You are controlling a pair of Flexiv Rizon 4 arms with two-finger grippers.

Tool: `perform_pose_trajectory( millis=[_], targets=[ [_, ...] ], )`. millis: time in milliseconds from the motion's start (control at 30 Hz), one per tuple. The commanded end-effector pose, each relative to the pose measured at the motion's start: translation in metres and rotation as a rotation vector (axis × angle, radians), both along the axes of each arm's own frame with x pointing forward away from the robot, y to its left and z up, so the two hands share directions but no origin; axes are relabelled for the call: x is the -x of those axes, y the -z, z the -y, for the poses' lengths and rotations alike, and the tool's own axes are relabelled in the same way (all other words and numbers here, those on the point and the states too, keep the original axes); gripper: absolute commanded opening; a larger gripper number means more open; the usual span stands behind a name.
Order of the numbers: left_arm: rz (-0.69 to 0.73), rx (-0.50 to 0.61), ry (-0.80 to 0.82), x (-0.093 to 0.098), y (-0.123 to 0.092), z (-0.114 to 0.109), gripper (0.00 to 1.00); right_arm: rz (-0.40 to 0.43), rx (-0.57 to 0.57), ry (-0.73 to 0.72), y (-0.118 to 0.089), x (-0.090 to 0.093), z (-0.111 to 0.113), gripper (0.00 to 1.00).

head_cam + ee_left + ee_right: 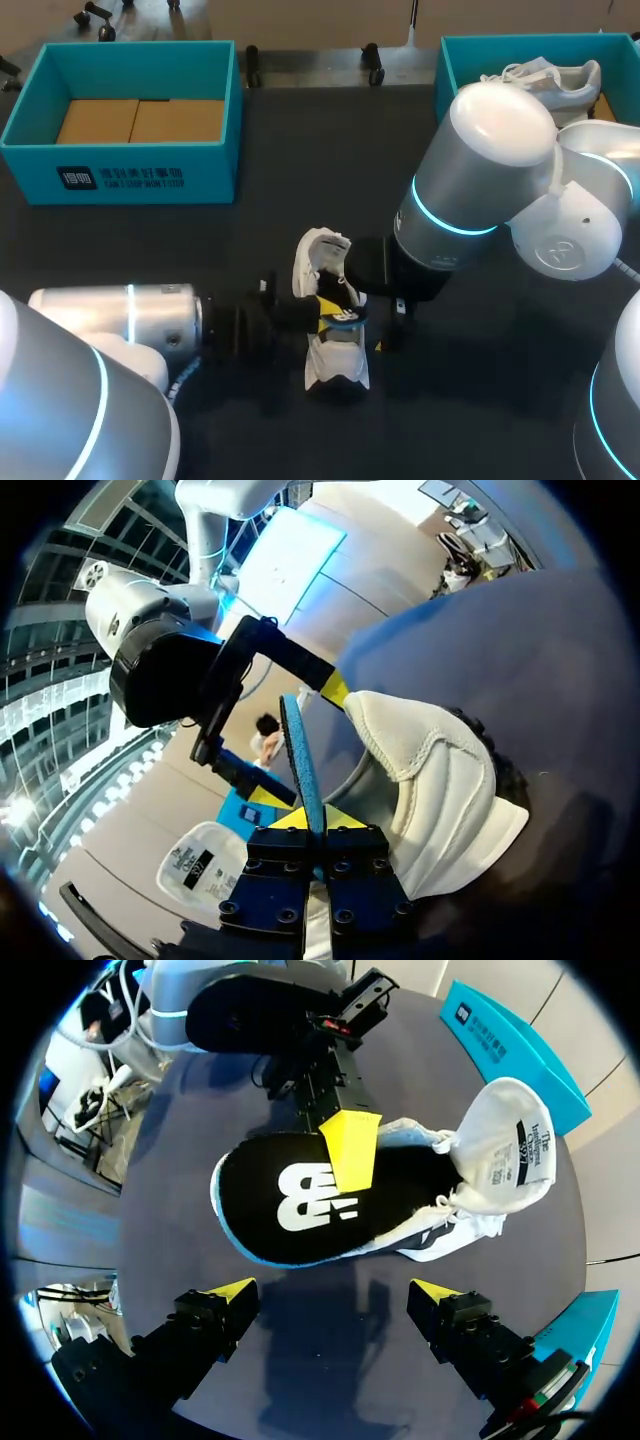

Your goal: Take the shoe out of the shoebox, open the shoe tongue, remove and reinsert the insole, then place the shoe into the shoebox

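Head view: two shoeboxes point(140, 175) point(452, 70), two shoes point(322, 262) point(555, 80), one insole point(346, 316) pinched by left gripper point(322, 320).

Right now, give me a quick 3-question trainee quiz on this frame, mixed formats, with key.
1. True or false: the right end effector is shut on the insole.
2. What grips the insole? A) left end effector B) right end effector C) nothing
3. Fill in: in the head view, the shoebox at the right holds a white ____.
Key: 1 false; 2 A; 3 shoe.
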State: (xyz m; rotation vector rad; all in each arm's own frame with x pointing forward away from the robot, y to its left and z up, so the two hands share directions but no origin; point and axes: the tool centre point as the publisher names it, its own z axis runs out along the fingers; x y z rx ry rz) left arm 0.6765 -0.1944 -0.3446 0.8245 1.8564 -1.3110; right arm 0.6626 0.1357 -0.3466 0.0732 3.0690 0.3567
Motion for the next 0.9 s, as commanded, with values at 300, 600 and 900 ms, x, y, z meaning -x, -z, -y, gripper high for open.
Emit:
perform_pose_trajectory(
  millis=[300, 600, 900],
  targets=[
    [-0.109, 0.050, 0.053, 0.012, -0.012, -0.003, 0.44, 0.003, 0.000, 0.001, 0.001, 0.001, 0.000, 1.00],
    [-0.137, 0.077, 0.112, 0.028, -0.025, -0.001, 0.38, 0.003, 0.000, 0.001, 0.001, 0.001, 0.000, 1.00],
    [-0.119, 0.032, 0.147, 0.033, -0.016, 0.008, 0.00, 0.003, 0.000, 0.001, 0.001, 0.001, 0.000, 1.00]
  ],
)
